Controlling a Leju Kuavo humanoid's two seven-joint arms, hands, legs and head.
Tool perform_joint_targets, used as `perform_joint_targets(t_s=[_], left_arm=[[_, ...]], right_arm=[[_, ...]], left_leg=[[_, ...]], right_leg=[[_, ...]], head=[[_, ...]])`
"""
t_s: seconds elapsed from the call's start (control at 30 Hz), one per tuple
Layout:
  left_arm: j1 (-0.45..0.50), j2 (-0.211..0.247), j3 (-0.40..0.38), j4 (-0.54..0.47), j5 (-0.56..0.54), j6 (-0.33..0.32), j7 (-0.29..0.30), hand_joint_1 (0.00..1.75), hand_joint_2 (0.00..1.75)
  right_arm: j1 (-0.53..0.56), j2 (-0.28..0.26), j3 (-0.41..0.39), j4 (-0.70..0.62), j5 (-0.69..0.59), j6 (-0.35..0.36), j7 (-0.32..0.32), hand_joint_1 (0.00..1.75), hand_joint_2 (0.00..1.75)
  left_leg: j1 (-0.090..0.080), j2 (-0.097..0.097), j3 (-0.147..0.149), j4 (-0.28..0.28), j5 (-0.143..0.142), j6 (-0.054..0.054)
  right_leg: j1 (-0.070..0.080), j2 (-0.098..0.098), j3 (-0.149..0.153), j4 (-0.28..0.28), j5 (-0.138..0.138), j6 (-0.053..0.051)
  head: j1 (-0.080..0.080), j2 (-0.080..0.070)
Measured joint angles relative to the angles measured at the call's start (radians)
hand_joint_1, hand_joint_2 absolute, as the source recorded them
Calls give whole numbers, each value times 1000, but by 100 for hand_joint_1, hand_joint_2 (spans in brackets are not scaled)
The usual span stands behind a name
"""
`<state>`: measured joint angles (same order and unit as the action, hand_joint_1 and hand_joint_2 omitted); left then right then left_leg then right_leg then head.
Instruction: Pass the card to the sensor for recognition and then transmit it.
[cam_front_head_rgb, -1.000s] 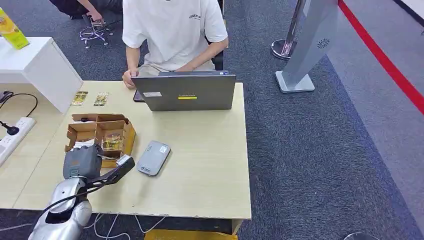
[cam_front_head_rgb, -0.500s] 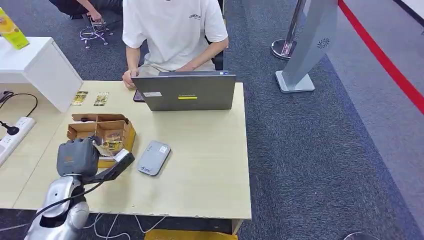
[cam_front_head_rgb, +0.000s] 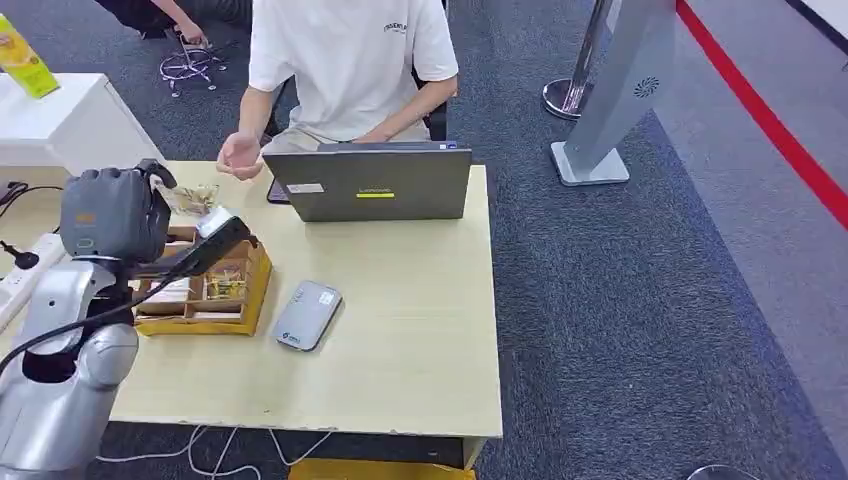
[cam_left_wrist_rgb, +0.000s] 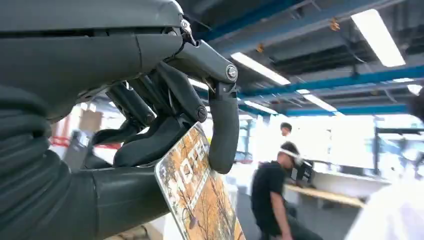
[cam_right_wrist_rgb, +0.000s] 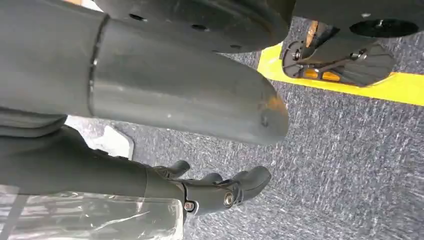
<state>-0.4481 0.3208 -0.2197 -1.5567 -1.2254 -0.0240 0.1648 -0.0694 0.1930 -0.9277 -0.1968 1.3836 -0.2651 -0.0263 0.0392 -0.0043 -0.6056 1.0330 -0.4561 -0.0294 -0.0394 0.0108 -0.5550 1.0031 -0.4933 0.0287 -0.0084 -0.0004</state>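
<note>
Card (cam_left_wrist_rgb: 197, 200) pinched in my left hand (cam_front_head_rgb: 110, 215), lifted above the box, not yet shown to the sensor.

I had the yellow-printed card clamped between thumb and fingers (cam_left_wrist_rgb: 223, 130), raised over the cardboard box (cam_front_head_rgb: 215, 300) near the table's (cam_front_head_rgb: 420, 330) left edge. Pickup looked done; the scan on the grey sensor (cam_front_head_rgb: 307, 315), lying flat just beside the box toward the front edge, and the handover were both left. A person's open hand (cam_front_head_rgb: 240, 155) waited at the far edge beside the laptop (cam_front_head_rgb: 370, 185). I judged the middle of the table open enough to swing across. My right hand (cam_right_wrist_rgb: 220, 192) hung over carpet, fingers open and extended, holding nothing.
</note>
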Motion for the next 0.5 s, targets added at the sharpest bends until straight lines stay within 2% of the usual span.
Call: perform_joint_targets(t_s=[0.17,0.27,0.5], left_arm=[[-226,-10,-14,287,-144,189,19,175,175],[-325,-23,-18,448,-168,218,19,175,175],[-437,-58,-18,654,-169,227,24,175,175]], right_arm=[[-5,0,10,0,27,14,-11,0,0],[-7,0,18,0,30,13,-13,0,0],[-7,2,29,0,32,11,-5,0,0]], left_leg=[[0,1,0,0,2,0],[0,2,0,0,2,0],[0,3,-1,0,2,0]], right_leg=[[0,1,1,0,3,0],[0,2,1,0,3,0],[0,3,0,0,3,0]], head=[[2,0],[0,0],[1,0]])
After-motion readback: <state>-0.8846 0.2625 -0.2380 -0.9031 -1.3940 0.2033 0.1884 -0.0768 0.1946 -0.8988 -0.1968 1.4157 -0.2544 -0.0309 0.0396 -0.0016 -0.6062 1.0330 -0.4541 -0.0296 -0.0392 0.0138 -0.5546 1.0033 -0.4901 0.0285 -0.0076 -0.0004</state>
